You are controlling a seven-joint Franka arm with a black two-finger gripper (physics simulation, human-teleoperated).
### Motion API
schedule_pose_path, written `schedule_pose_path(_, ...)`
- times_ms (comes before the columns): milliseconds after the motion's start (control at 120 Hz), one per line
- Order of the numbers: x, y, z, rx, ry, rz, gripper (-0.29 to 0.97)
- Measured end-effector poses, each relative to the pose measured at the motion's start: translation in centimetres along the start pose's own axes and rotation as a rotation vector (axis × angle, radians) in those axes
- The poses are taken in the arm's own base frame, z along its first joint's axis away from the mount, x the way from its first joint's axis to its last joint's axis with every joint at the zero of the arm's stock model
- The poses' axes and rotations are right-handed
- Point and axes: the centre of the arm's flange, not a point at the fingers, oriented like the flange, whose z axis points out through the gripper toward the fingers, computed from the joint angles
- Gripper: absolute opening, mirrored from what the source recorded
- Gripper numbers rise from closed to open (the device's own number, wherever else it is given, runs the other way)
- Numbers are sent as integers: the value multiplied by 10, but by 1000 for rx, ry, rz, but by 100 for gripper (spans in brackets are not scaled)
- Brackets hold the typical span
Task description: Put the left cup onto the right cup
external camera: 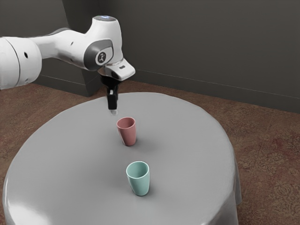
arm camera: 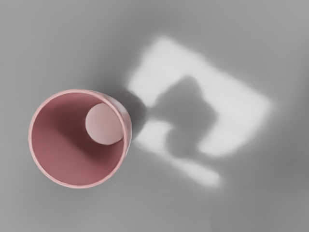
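Exterior view: the claw (external camera: 112, 110) hangs empty above and slightly off-centre from the upright pink cup (external camera: 126, 131), whether spread or clenched I cannot tell, with the teal cup (external camera: 138, 178) standing apart from that pink cup on the desk (external camera: 197, 140); centring over the pink rim before lowering seems wise.

Two cups (external camera: 126, 131) (external camera: 138, 178), one round table (external camera: 61, 159)
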Motion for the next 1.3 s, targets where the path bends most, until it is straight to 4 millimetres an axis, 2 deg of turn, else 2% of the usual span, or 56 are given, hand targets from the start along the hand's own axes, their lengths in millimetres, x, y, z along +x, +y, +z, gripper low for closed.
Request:
schedule_pose_path(383,14,-7,50,-36,-16,-1,68)
schedule_pose_path(758,18,-12,86,-62,-28,-11,68)
schedule_pose_path(1142,26,-12,107,-63,-33,-4,68)
schedule_pose_path(1300,27,-14,116,-63,-38,-4,63)
